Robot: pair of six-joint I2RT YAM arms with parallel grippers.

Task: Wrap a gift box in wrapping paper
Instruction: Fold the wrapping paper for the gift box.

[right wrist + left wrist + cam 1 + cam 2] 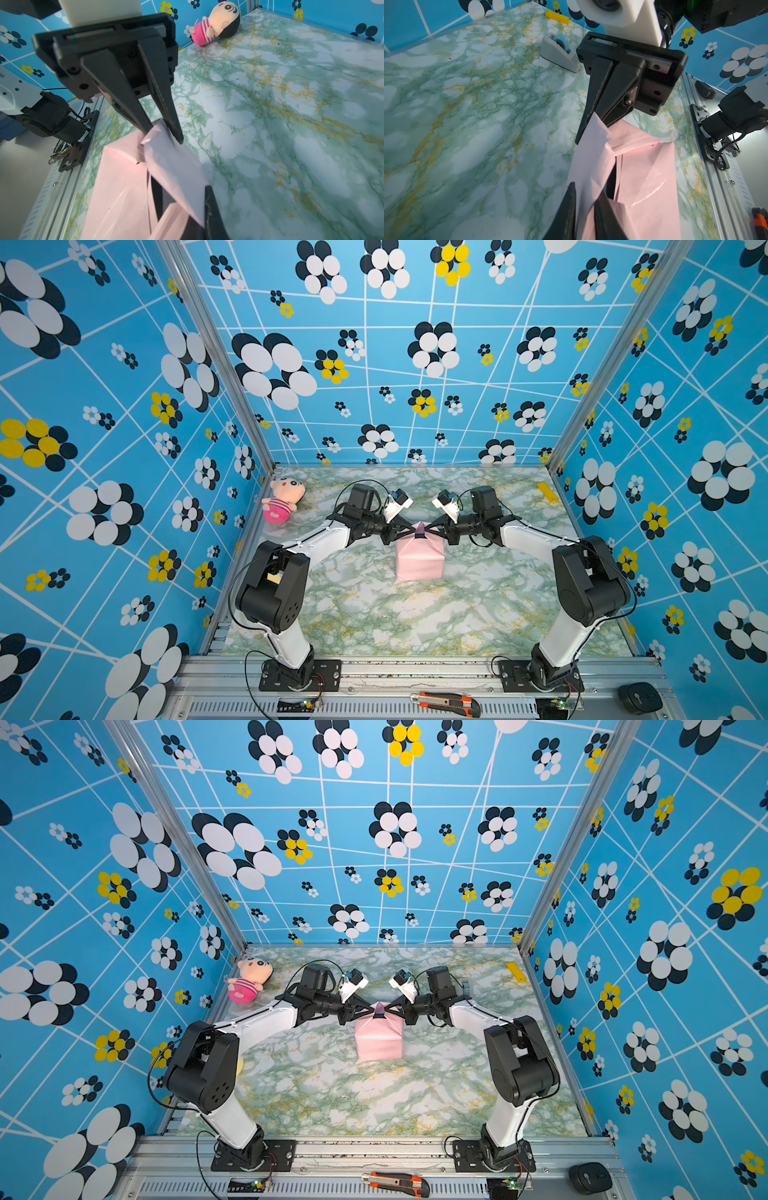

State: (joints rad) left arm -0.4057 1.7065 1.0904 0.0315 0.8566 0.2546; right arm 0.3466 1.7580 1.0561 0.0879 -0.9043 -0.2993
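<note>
Pink wrapping paper [643, 166], illegible arm label [697, 129]

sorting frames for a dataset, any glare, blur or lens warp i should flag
Both top views: even light, sharp; posts splay outward, a wide-angle look. Left wrist: glare streak on the paper, left fingers dark and soft at the frame edge. Right wrist: faint sheen on the paper, right finger blurred up close.

Open table [374, 614] nearside, wrapping paper [419, 562] standing mid-table, plush doll [282, 499] far-left corner, tape dispenser [560, 52] far-right
</note>
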